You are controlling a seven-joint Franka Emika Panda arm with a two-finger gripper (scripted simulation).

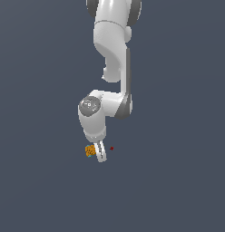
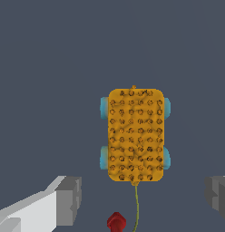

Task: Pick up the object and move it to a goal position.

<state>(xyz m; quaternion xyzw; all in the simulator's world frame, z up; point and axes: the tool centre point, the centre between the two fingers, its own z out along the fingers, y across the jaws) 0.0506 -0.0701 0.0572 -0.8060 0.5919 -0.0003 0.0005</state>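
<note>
Orange and speckled, the object lies flat on the plain dark floor, a rounded rectangular block with small teal bits poking out along both long sides and a thin greenish thread trailing from one short end. In the wrist view its outline is clean all round, with bare floor on every side and nothing touching it. The gripper stands spread apart — one grey fingertip shows at one edge of the wrist view and the other fingertip at the opposite edge, with the gap between them much wider than the block and holding nothing. The block lies ahead of the fingertips in that view, not between them. In the exterior view the white arm reaches down from above, and the block sits just beside the fingers, towards the exterior view's left, partly covered by them. The goal position, a tiny dark red dot, lies near the fingers on the exterior view's right, so the fingers stand between block and dot. In the wrist view the red mark appears close to the thread's end — apart from the block itself. The surrounding floor is open.
</note>
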